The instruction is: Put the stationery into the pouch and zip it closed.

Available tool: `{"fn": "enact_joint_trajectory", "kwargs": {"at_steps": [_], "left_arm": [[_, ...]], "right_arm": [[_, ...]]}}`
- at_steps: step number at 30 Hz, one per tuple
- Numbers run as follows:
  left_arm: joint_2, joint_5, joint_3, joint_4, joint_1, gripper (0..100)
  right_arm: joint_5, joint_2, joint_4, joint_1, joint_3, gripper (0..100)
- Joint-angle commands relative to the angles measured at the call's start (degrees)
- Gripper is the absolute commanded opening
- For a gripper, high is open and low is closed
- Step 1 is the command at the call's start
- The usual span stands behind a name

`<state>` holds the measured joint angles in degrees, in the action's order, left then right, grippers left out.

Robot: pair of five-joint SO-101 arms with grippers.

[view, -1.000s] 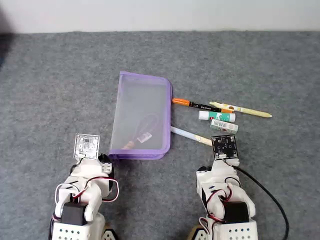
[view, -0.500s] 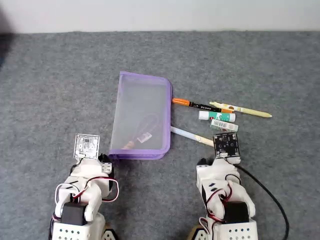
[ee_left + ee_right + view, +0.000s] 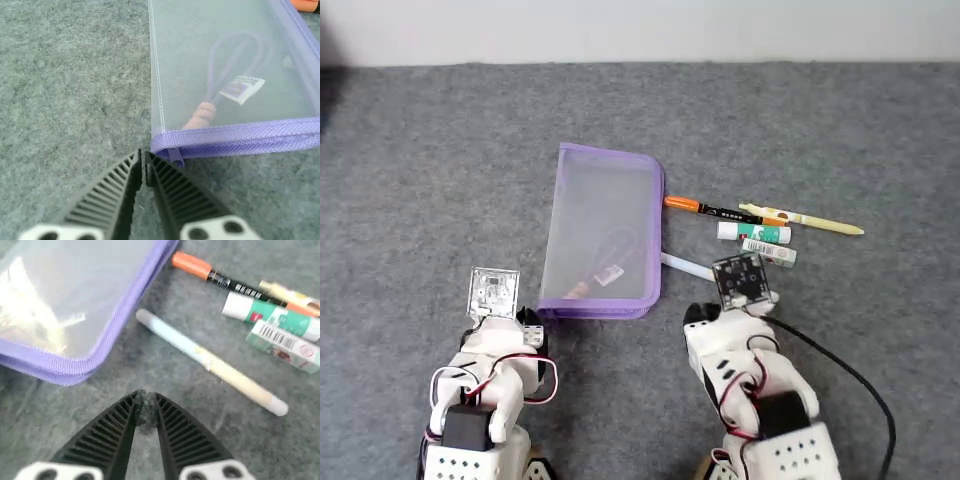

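Currently: pouch, purple-edged, flat on worktop; left gripper clenched, empty, at its corner; right gripper clenched, empty, near pale pen.

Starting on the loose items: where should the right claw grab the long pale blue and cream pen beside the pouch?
Take the pale blue and cream pen at mid-shaft, from straight above, with the right claw opened across its width. It lies flat and diagonal, with bare grey carpet on both sides there, while its blue end is close to the purple mesh pouch.
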<state>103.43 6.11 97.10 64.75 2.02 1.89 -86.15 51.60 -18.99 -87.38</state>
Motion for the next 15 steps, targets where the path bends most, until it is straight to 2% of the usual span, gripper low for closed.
{"fn": "enact_joint_trajectory", "kwargs": {"at_steps": [1, 9, 15], "left_arm": [[0.1, -0.3, -0.6, -1.2, -0.4, 1], [0.1, -0.3, -0.6, -1.2, -0.4, 1], [0.1, -0.3, -0.6, -1.2, -0.4, 1]], "right_arm": [[0.6, 12.2, -2.1, -2.6, 7.6, 0.8], [0.6, 47.5, -10.2, -3.7, 21.9, 0.8], [0.1, 67.6, -10.6, -3.9, 33.3, 0.9]]}}
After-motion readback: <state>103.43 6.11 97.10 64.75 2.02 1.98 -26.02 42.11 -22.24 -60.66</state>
